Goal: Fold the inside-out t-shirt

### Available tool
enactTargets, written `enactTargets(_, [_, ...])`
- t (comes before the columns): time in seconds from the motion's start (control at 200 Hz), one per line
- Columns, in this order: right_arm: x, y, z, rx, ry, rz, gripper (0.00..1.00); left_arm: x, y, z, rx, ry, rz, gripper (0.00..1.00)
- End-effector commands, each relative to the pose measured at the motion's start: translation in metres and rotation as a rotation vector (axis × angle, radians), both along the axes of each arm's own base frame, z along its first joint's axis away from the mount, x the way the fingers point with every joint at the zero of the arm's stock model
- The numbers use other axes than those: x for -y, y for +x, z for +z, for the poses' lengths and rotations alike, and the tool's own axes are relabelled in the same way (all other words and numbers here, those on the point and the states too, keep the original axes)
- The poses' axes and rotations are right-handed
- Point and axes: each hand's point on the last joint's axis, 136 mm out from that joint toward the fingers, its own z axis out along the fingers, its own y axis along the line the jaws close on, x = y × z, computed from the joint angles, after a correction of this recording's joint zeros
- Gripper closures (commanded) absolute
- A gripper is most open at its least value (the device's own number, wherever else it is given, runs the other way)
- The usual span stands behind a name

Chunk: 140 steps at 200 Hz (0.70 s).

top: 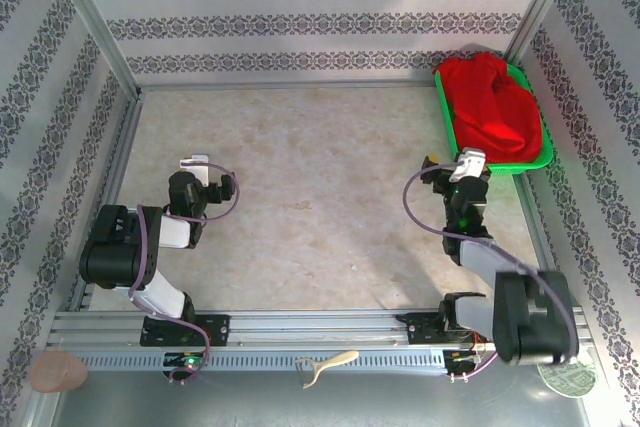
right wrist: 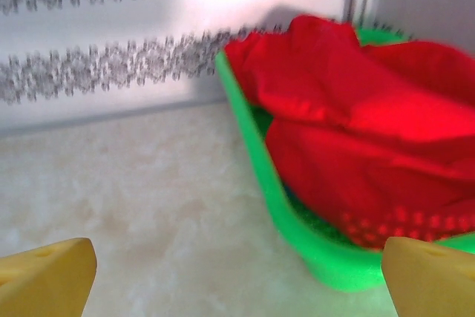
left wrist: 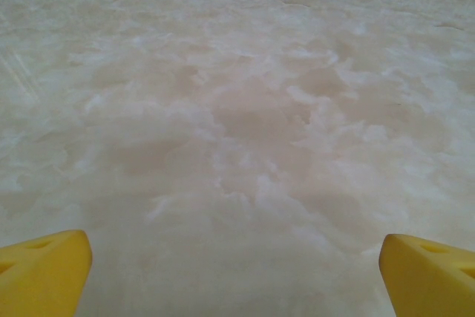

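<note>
The inside-out t-shirt is a crumpled heap of bright red cloth in a green basket at the far right corner of the table. The right wrist view has the t-shirt bulging over the basket's green rim. My right gripper hovers just in front of the basket's near left corner, open, its yellow fingertips wide apart with nothing between them. My left gripper sits over bare tabletop on the left side, far from the shirt, open and empty, its yellow fingertips at the frame's lower corners.
The marbled beige tabletop is walled by patterned white panels on three sides, with metal rails along the edges. A metal frame bar carries both arm bases at the near edge. A beige hook-shaped object lies on the rail in front.
</note>
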Motion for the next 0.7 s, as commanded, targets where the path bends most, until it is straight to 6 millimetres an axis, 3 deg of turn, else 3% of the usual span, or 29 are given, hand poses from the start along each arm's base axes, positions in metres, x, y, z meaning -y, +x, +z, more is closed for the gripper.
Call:
enactTargets(0.0, [0.012,-0.003,0.046,0.024,0.127,-0.052,0.01,-0.002,0.001,0.039,0.068,0.02,0.005,0.01])
enactTargets(0.045, [0.011,-0.004,0.066,0.049,0.195,-0.041,0.02,-0.005,0.001,0.053,0.051,0.031,0.03,0.01])
enactTargets(0.11, [0.0,0.0,0.103,0.094,0.24,0.033,0.02,-0.008,0.001,0.089,0.086,-0.016,0.062,0.01])
enactTargets(0.2, [-0.013,0.008,0.15,0.178,0.303,0.139,0.02,0.009,0.004,0.143,0.141,-0.097,0.015,0.01])
enactTargets(0.28, [-0.012,0.022,0.175,0.169,0.379,0.171,0.02,0.033,0.004,0.181,0.182,-0.103,-0.054,0.01])
enactTargets(0.4, [0.006,0.052,0.165,-0.014,0.389,0.077,0.03,0.073,0.001,0.221,0.194,-0.088,-0.134,0.01])
enactTargets(0.49, [0.031,0.066,0.144,-0.14,0.401,-0.076,0.07,0.102,-0.002,0.233,0.156,-0.111,-0.175,0.01])
enactTargets(0.605, [0.064,0.078,0.113,-0.259,0.39,-0.27,0.07,0.129,-0.004,0.23,0.08,-0.092,-0.209,0.01])
enactTargets(0.694, [0.077,0.093,0.093,-0.345,0.366,-0.336,0.08,0.146,-0.004,0.223,0.026,-0.1,-0.228,0.01])
